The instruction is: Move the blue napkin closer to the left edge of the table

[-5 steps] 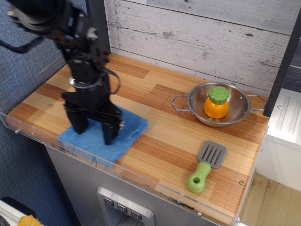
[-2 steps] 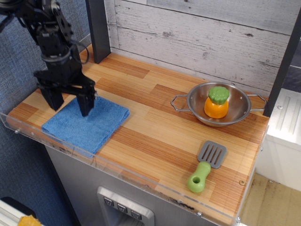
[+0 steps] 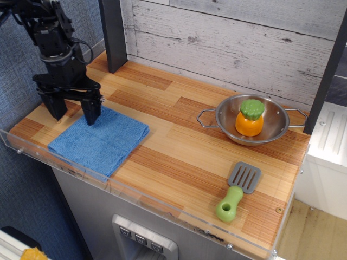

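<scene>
The blue napkin (image 3: 98,141) lies flat on the wooden table (image 3: 179,162), near the front left corner and close to the clear front wall. My black gripper (image 3: 72,115) is open and empty. It hangs just above the napkin's far left corner, with one finger (image 3: 90,111) over the cloth's far edge and the other (image 3: 55,108) over bare wood to the left. The fingers look raised off the cloth.
A steel bowl (image 3: 251,119) with an orange and green toy (image 3: 250,117) stands at the back right. A spatula (image 3: 238,190) with a green handle lies at the front right. A dark post (image 3: 113,33) stands at the back left. A clear acrylic wall (image 3: 135,196) rims the front edge.
The napkin slid left along the front edge with the gripper on it. The gripper then lifted off and drew back to the far left. The napkin now lies still.
</scene>
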